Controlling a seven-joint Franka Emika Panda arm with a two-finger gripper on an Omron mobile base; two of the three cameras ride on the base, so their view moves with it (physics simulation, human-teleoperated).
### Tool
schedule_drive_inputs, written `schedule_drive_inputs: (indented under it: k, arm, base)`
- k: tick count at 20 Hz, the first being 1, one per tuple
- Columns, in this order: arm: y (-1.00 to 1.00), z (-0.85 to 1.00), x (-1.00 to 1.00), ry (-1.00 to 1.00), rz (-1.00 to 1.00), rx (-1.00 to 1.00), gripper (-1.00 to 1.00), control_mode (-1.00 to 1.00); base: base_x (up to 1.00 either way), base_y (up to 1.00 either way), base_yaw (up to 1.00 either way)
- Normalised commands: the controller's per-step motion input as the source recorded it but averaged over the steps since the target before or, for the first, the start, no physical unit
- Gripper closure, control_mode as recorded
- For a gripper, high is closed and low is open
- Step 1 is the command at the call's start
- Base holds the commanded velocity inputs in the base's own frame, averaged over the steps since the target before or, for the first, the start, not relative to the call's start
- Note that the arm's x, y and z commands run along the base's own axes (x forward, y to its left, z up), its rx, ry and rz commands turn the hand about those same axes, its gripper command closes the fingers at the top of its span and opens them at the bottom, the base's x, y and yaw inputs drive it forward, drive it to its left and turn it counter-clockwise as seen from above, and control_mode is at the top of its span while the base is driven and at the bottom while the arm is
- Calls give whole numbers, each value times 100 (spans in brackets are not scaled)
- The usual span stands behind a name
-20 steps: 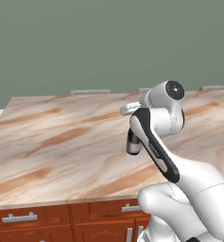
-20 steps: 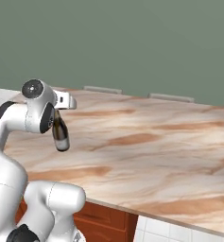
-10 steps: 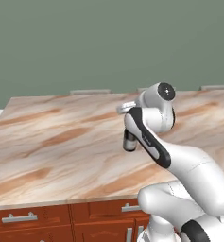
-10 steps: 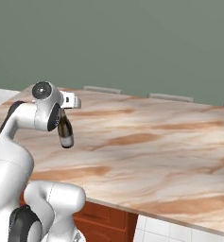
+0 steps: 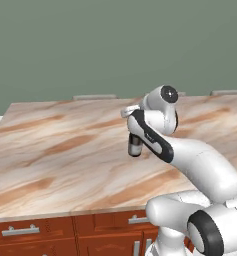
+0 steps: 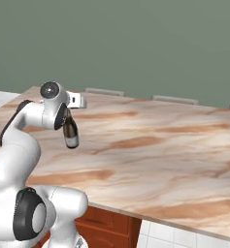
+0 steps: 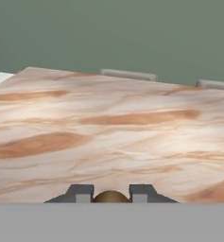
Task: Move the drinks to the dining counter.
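Right base view, left of frame: dark glass wine bottle (image 6: 70, 132), pale label, hanging upright over the beige-brown veined marble table (image 6: 174, 160). Claw (image 6: 68, 112) clamped on its neck. Likely heavy, rigid, slippery, breakable; neck hold suits.

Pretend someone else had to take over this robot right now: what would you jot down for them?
Gripper: shut on the wine bottle, gold top showing between the fingertips in the hand view.
Wine bottle: hanging roughly upright over the dining counter, near the edge closest to the robot; whether its base touches the marble cannot be told.
Done: the bottle has been brought to the dining counter.
Left: set it down on the marble, let go, then move the remaining drinks.
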Motion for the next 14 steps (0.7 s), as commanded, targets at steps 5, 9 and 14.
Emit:
schedule_drive_inputs:
  k: [5, 9, 14]
  arm:
    - [0, -15, 28, 0, 0, 0, 100, -100]
    - [0, -19, 22, 0, 0, 0, 100, -100]
    - [0, -18, 19, 0, 0, 0, 100, -100]
  base:
    - [0, 0, 0]
    - [0, 0, 0]
    - [0, 0, 0]
